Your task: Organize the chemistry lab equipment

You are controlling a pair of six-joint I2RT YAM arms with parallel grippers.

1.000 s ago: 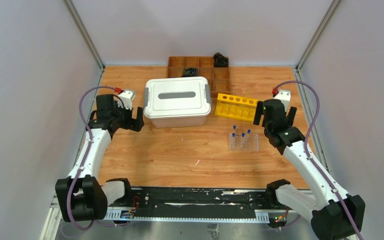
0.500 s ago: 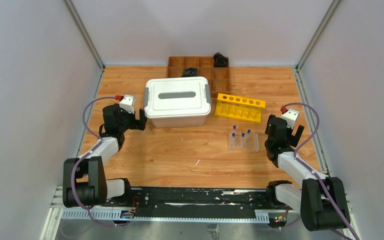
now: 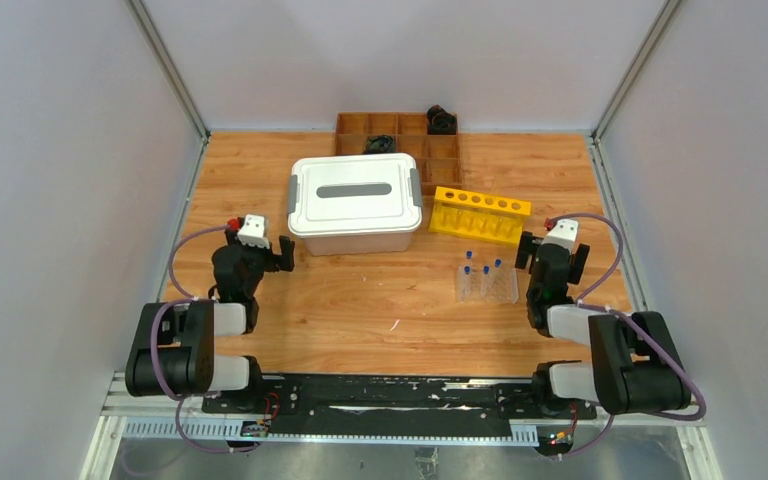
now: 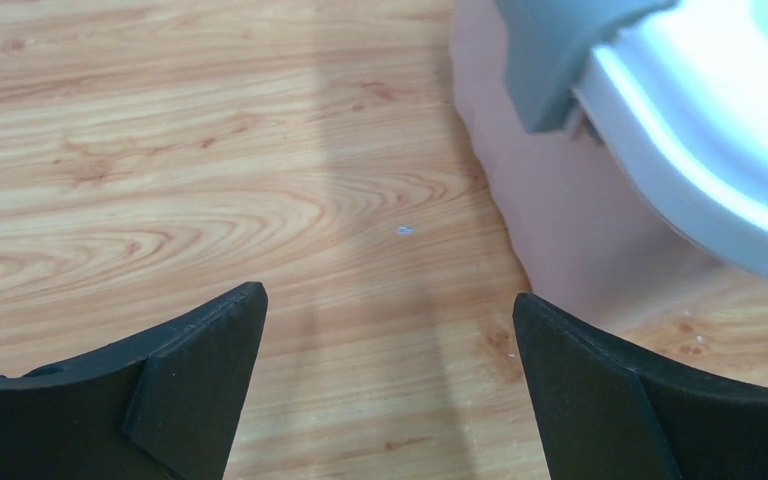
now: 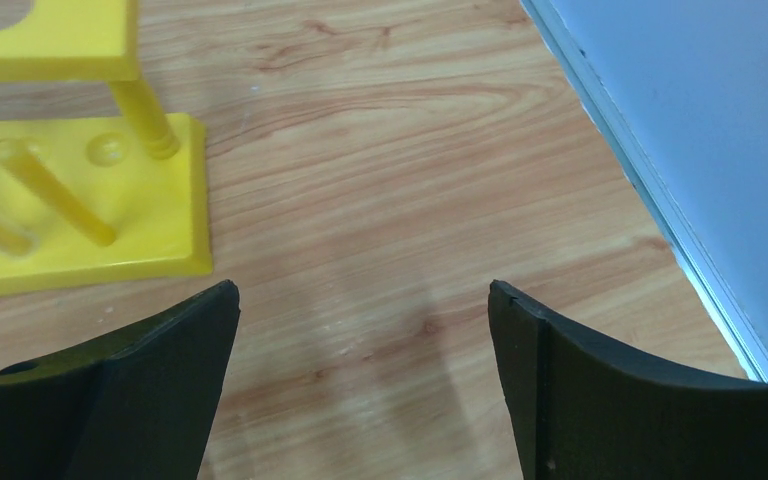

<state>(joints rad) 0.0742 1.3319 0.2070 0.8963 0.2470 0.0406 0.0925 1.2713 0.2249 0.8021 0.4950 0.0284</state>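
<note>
While left tool (image 4: pixel 388 297) and right tool (image 5: pixel 362 288) gape empty, blue-capped tubes (image 3: pixel 486 272) stand in a seemingly clear rack (image 3: pixel 501 293)

A white box (image 3: pixel 354 203) with a grey-handled lid sits closed at the middle of the worktop (image 3: pixel 340 300). Just beyond it, at the far edge, stands a brown tray (image 3: pixel 355 123) holding two black objects (image 3: pixel 441 120). A yellow rack (image 3: pixel 478 214) stands just right of the box.
</note>
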